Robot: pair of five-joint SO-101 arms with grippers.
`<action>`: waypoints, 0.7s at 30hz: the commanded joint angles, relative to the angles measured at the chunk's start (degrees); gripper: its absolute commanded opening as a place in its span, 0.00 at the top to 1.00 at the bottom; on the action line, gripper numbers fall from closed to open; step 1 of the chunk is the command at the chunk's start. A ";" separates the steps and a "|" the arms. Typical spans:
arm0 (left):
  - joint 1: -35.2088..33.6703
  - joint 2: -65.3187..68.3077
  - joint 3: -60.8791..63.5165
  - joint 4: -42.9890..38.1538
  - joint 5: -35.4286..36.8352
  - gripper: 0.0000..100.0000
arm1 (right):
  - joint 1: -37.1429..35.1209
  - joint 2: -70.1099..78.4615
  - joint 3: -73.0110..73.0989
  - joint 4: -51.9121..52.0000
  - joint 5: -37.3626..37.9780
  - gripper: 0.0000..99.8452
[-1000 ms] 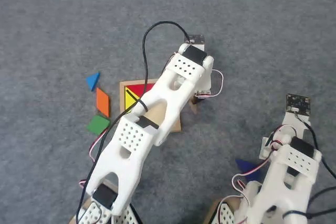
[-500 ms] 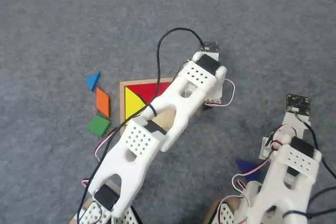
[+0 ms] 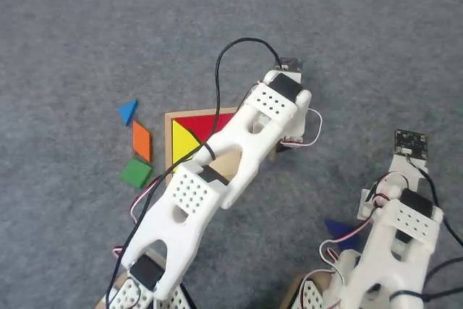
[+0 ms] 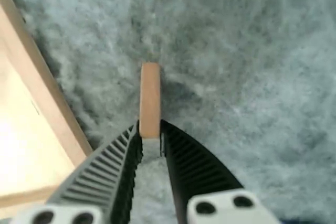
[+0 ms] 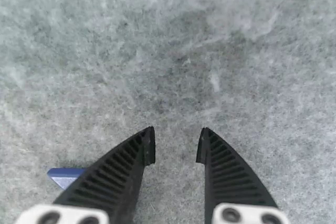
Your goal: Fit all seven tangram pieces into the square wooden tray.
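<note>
Grey felt surface point(image 3: 362, 48), square wooden tray point(image 3: 168, 142) mid-left. Left claw point(image 4: 150, 129) is clamped on a tan tangram piece point(image 4: 150, 95), edge-on, just past the tray's right rim, so I'd say it goes left. Right claw point(image 5: 175, 142) gapes near-right.

Tray point(image 3: 169, 142): from the high view we make out two rims and the corner between them; the left arm point(image 3: 217, 171) covers the rest.
Red piece point(image 3: 202, 122): only a strip shows beside that arm, so we cannot tell its outline.
Yellow piece point(image 3: 182, 144): one corner runs under the arm.
Tan piece point(image 4: 150, 100): pinched in the jaws of the left gripper point(image 4: 150, 129) and seen edge-on — we cannot tell its face or shape.
Dark blue piece point(image 3: 337, 228): partly hidden behind the right arm point(image 3: 391, 244); in the right wrist view a jaw of the right gripper point(image 5: 175, 145) covers one end.
Arm bases: both cut off by the high view's lower edge.
</note>
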 commanded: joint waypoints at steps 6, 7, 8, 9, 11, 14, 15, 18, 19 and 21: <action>0.79 -13.71 5.85 2.46 -26.55 0.97 | -0.04 -0.31 -1.67 -0.75 1.05 0.87; 0.79 -16.97 8.57 2.46 -29.80 0.97 | -0.04 -0.31 -1.67 -0.75 1.05 0.87; 0.79 -20.75 11.65 2.46 -32.70 0.97 | -0.04 -0.31 -1.67 -0.75 1.05 0.87; 0.79 -24.70 15.08 2.46 -35.16 0.97 | -0.04 -0.31 -1.67 -0.75 1.05 0.87; 0.70 -33.14 22.90 2.37 -40.09 0.97 | -0.04 -0.31 -1.67 -0.75 1.14 0.87; 0.18 -45.54 34.33 1.14 -43.25 0.97 | -0.04 -0.31 -1.67 -0.75 1.14 0.87; -0.26 -49.49 38.46 0.09 -43.25 0.97 | -0.04 -0.31 -1.67 -0.75 1.14 0.87; -1.49 -60.92 49.19 -2.46 -44.84 0.98 | -0.04 -0.31 -1.67 -0.75 1.14 0.87; -2.29 -64.44 52.18 -2.55 -47.38 0.99 | -0.04 -0.31 -1.67 -0.75 1.14 0.87; -3.52 -70.77 58.33 -2.20 -55.03 0.99 | -0.04 -0.31 -1.67 -0.75 1.14 0.87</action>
